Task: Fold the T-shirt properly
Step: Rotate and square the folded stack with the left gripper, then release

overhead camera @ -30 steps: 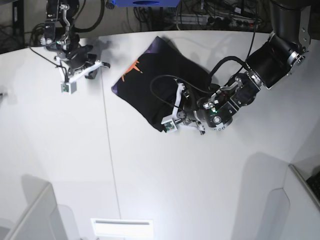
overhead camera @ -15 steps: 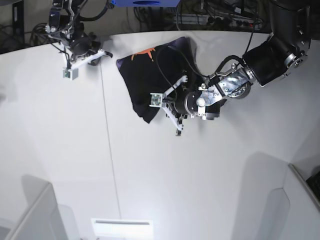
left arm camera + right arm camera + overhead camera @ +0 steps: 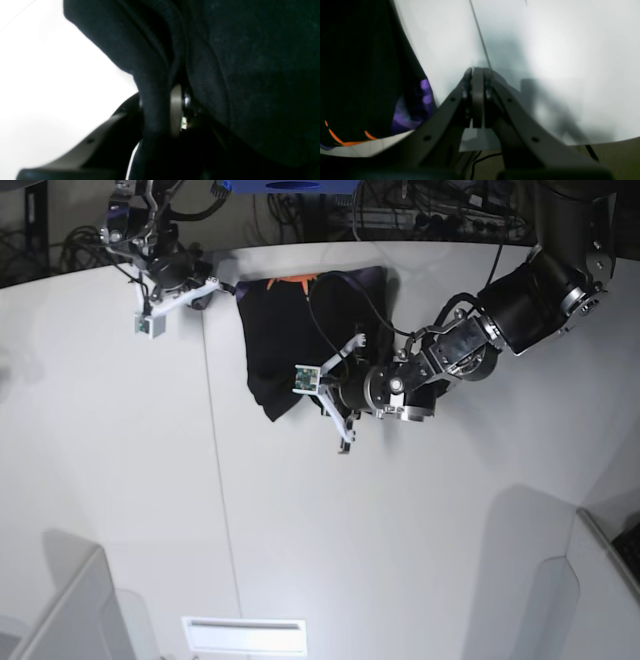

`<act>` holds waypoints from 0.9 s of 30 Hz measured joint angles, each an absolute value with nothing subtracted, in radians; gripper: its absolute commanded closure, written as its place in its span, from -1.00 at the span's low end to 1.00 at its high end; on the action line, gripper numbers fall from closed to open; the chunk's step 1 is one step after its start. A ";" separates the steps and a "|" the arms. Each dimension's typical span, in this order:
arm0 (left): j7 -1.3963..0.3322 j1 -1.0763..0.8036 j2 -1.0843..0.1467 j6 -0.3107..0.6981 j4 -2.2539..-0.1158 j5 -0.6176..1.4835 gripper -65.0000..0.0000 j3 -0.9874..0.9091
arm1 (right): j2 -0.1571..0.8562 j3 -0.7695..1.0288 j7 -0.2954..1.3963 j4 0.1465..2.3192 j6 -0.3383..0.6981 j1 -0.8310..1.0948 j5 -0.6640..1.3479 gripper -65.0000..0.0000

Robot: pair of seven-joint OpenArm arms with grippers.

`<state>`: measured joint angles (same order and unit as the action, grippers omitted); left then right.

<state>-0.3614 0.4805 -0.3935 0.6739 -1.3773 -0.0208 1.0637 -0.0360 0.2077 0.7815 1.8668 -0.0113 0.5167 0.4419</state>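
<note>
Black cloth T-shirt (image 3: 290, 340), short-sleeved, bunched into a rough folded heap on the white tabletop (image 3: 130, 480), lying near the table's far edge, slightly left of centre in the base view. Orange and purple print shows along its far edge, next to the table rim. A thin seam line (image 3: 215, 480) runs across the tabletop just left of the shirt.

Left gripper (image 3: 335, 395) sits on the right side of the base view, its arm reaching in from the upper right, dark fingers at the shirt's near right edge. In the left wrist view the jaws are nearly closed with a fold of black fabric (image 3: 152, 105) pinched between them; ribbed hem or collar edge visible above the pinch, more dark cloth filling the right of the frame, white table at left. So the left gripper is grasping the T-shirt.

Right gripper (image 3: 190, 292) is at the far left corner of the shirt in the base view, close to the table's back edge. In the right wrist view its dark fingers (image 3: 478, 97) are pressed fully together with nothing between them, hanging over bare table beside the seam line. The shirt's edge with purple patch and orange strokes (image 3: 402, 117) lies just to its left, not touching the fingertips.
</note>
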 measured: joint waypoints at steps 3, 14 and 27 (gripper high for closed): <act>-0.379 0.498 -0.368 0.682 -1.368 -0.022 1.00 1.070 | -0.036 0.208 0.781 1.867 -0.011 0.516 0.442 1.00; -0.366 0.551 -0.328 0.678 -1.334 -0.022 1.00 1.167 | -0.036 0.208 0.781 1.867 -0.011 0.516 0.442 1.00; -0.376 0.562 -0.322 0.675 -1.336 -0.022 1.00 1.177 | -0.036 0.208 0.781 1.866 -0.011 0.513 0.442 1.00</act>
<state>-0.3763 0.5621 -0.3218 0.6750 -1.3365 -0.0216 1.1767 -0.0360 0.2077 0.7815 1.8664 -0.0113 0.5125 0.4416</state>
